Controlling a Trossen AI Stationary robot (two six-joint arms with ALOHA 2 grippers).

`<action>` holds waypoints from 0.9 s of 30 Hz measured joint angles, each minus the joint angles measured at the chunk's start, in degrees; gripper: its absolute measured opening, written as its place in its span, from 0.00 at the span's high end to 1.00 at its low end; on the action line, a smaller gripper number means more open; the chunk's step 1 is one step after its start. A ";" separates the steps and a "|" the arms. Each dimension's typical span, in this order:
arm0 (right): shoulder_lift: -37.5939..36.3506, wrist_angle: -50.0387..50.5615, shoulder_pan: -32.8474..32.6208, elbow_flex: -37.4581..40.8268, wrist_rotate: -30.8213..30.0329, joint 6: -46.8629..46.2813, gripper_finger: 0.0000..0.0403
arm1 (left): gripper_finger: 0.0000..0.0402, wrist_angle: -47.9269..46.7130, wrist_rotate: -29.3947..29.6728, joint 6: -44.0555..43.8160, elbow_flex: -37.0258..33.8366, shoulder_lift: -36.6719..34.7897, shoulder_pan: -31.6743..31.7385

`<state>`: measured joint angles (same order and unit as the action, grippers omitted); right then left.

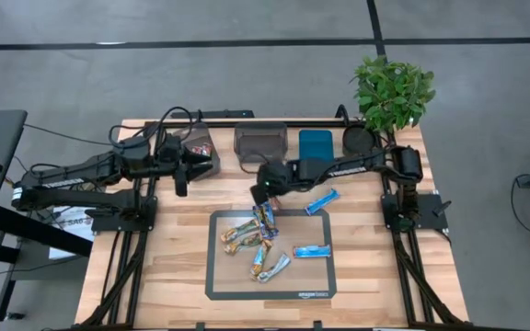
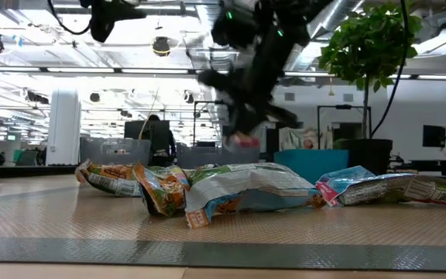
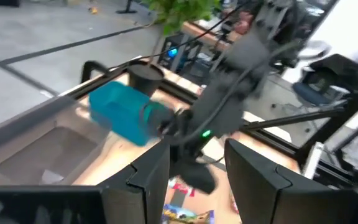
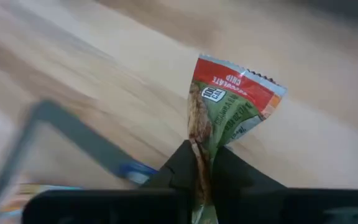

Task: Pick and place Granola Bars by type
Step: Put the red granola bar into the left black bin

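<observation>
In the high view the right gripper (image 1: 261, 196) hung near the centre of the frame, just above the top edge of the dark mat (image 1: 219, 285). Its fingers (image 4: 229, 173) were closed tight on one end of a red-and-green granola bar (image 4: 229, 106), which stuck out past the fingertips, clear of the wooden surface (image 1: 375, 267); in the low view that bar (image 2: 244, 139) hung in the air in the middle of the frame.

The other granola bars lay lower in the high view. A loose cluster of tan and multicoloured bars (image 1: 251, 241) sat on the mat's left half, several overlapping. One blue bar (image 1: 312, 250) lay on the mat's right side, and another blue bar (image 1: 322, 200) rested across the mat's upper right corner.

Along the top edge of the surface stood a grey bin (image 1: 260, 145) and, just right of it, a blue bin (image 1: 316, 144). A potted plant (image 1: 392, 90) stood at the upper right corner.

The left gripper (image 1: 181, 182) waited at the upper left of the surface, its fingers (image 3: 149, 171) apart and holding nothing.
</observation>
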<state>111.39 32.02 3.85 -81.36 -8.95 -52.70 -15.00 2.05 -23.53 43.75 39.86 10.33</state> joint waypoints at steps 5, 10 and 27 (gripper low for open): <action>-0.39 -1.43 0.69 -8.91 -0.15 11.76 0.90 | 0.64 -3.55 2.89 -3.54 0.00 0.02 0.00; -2.44 -1.96 0.77 -16.74 -0.16 21.38 0.93 | 0.64 -5.07 3.65 -4.91 0.00 0.09 0.00; -2.75 -4.43 0.68 -24.44 4.62 30.73 0.95 | 0.49 10.92 3.17 -11.61 0.04 8.32 2.32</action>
<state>108.64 27.59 4.54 -105.80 -4.33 -21.98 -4.08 5.21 -35.14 43.79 48.17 12.64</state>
